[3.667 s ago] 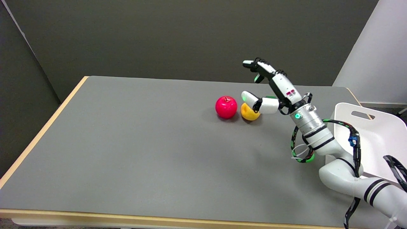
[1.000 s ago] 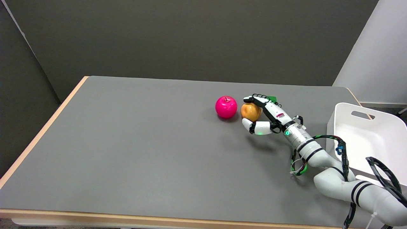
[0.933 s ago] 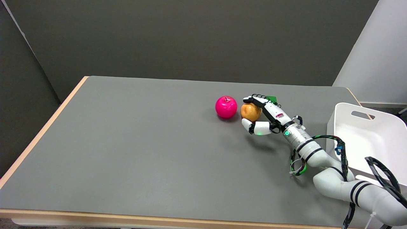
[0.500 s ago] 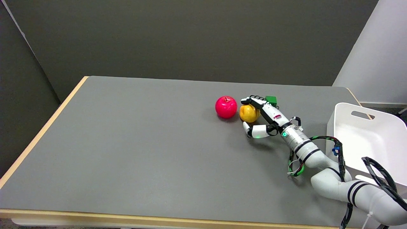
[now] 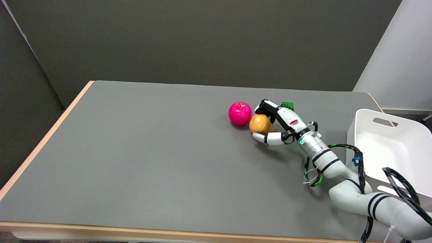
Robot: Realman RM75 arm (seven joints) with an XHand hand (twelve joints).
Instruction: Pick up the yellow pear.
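Grey table (image 5: pixel 152 152) w/ light wood edge fills most of the head view, dark wall behind it. White arm (image 5: pixel 351 194) comes in from lower right, lying low over the tabletop, black/green cable loops hanging off the forearm. White bin (image 5: pixel 388 141) sits at the table's right edge, just beside the arm, handle slot facing up-right. Right hand (image 5: pixel 278 125) is at mid-right of the table, wrapped around the pear (image 5: pixel 260 124): upper fingers (image 5: pixel 266 107) curl over the far side/top, thumb sits below on the near side, so it's clamped on the fruit from two sides. Green LED lit at the wrist. Pear looks yellow-orange, right at table level, can't tell if it's lifted clear of the surface or not, no clear gap under it. Pink-red apple (image 5: pixel 240 114) is just left of the pear, touching or nearly so, can't tell which from this angle; stem end up. Small green block (image 5: pixel 288 105) is behind the hand on its far side, partly hidden by the hand, only the top edge shows. Pear, apple and block all cluster together at the same spot, well apart from the table's left and near edges.
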